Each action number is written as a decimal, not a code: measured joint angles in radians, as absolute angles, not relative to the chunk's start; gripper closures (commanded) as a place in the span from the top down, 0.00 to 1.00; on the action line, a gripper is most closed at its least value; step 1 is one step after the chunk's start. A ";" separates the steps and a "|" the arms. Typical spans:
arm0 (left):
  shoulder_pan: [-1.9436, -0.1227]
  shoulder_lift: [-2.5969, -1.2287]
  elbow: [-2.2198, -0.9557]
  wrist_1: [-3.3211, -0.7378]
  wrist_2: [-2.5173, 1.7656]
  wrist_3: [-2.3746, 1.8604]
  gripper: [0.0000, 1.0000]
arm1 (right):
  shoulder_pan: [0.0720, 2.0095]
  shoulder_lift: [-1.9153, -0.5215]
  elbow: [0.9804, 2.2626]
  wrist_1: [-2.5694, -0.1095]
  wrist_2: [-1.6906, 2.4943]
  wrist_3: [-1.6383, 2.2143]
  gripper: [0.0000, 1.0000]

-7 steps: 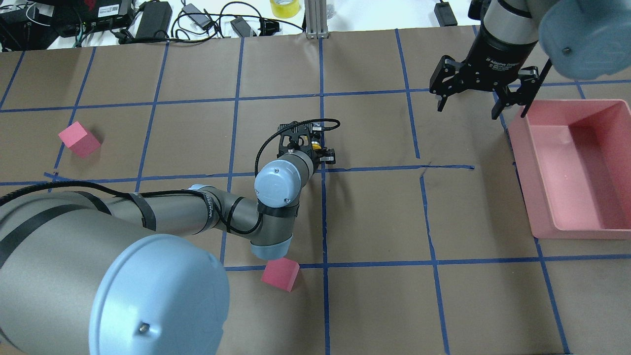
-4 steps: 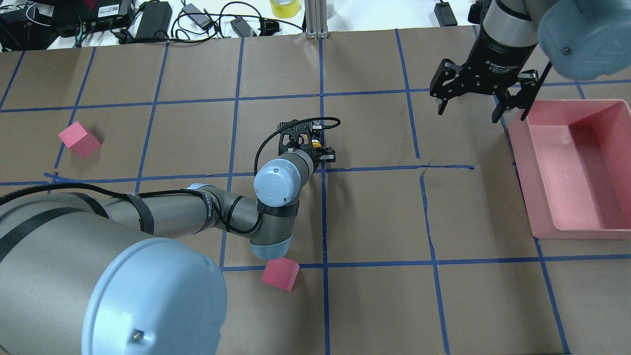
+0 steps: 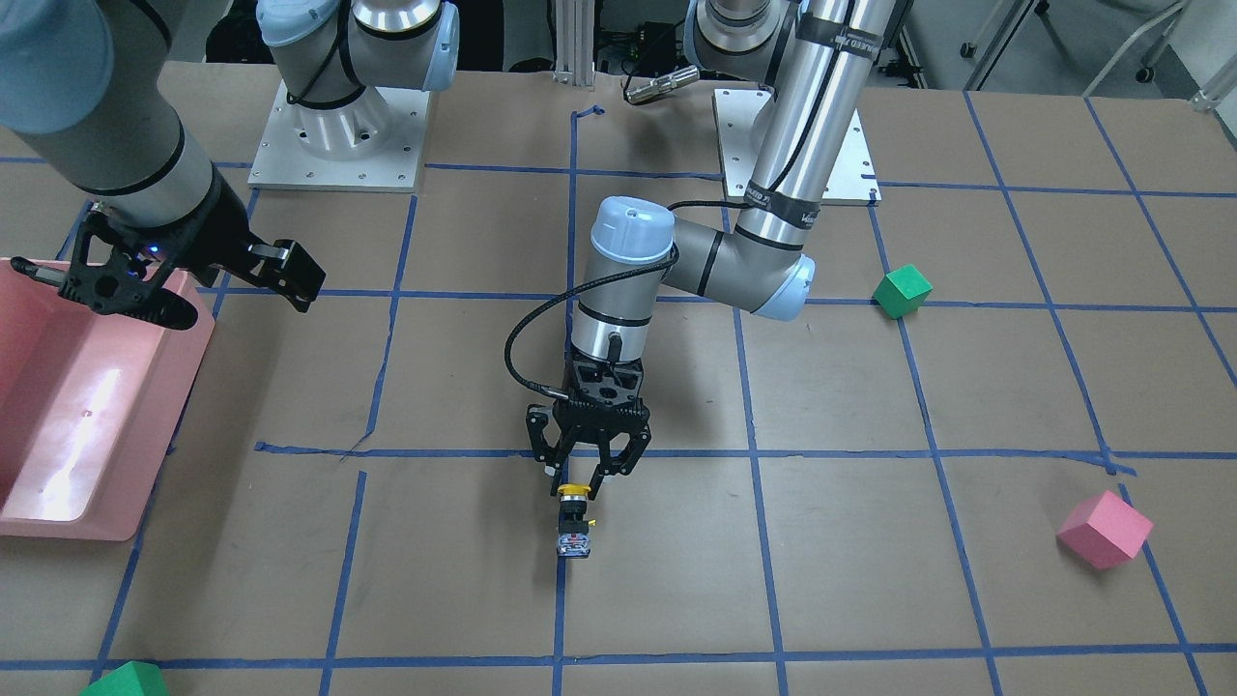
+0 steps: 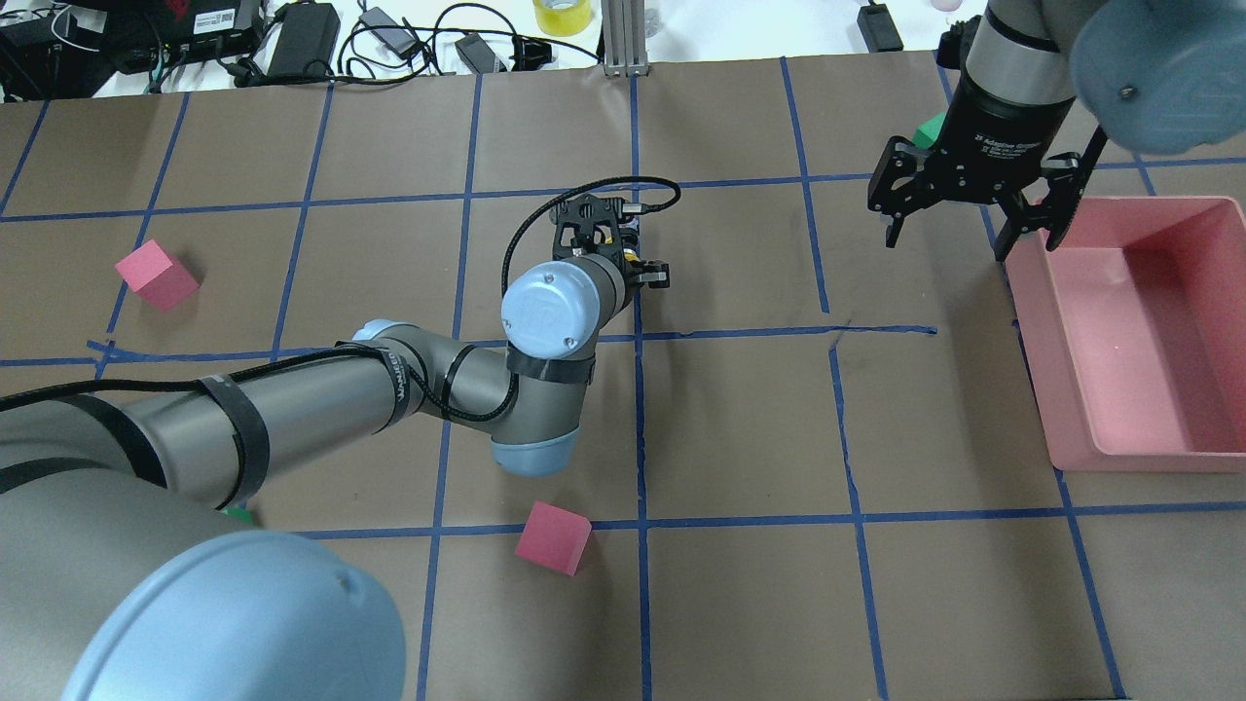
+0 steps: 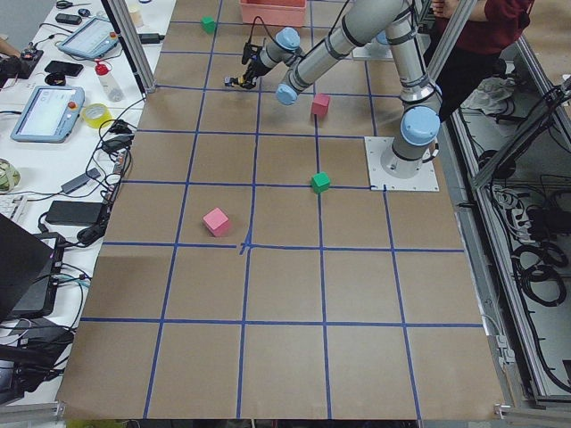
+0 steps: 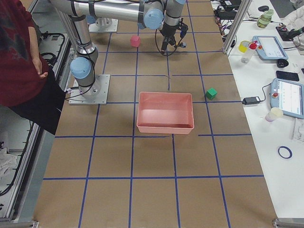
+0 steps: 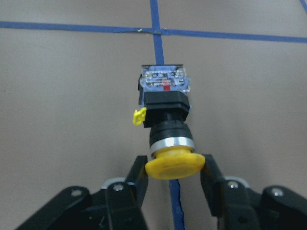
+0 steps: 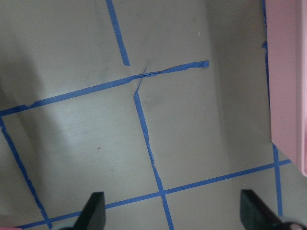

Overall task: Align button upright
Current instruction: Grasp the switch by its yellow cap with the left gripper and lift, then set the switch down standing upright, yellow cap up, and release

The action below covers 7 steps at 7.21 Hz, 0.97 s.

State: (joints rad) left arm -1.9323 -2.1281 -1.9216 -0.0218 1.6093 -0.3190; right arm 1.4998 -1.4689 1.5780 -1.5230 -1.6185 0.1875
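The button (image 3: 574, 522) has a yellow mushroom cap, a black body and a grey-white base. My left gripper (image 3: 577, 486) points down at the table's middle, shut on the yellow cap. In the left wrist view the fingers (image 7: 136, 177) press both sides of the cap, and the button (image 7: 165, 120) points base-first away from the gripper (image 7: 171, 172), over a blue tape line. From overhead only a sliver of yellow (image 4: 631, 256) shows under the left gripper (image 4: 628, 261). My right gripper (image 4: 952, 243) is open and empty, above the table beside the pink bin.
A pink bin (image 4: 1119, 202) stands at the right side. Pink cubes lie at the left (image 4: 156, 275) and near the front (image 4: 553, 538). A green cube (image 3: 902, 291) lies behind the left arm, another (image 3: 126, 680) at the far edge. Blue tape lines grid the brown table.
My left arm has risen a little, and its gripper has closed on the button. My right gripper has shifted slightly right, toward the bin, still open.
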 measured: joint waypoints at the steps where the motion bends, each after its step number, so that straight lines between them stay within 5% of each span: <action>1: -1.930 -2.087 -1.879 -0.184 1.608 -0.319 0.00 | 1.494 -1.464 1.585 -1.516 -1.633 0.188 1.00; 7: -1.869 -1.996 -1.590 -1.153 1.304 -0.636 0.00 | 1.503 -1.430 1.614 -1.520 -1.604 0.192 1.00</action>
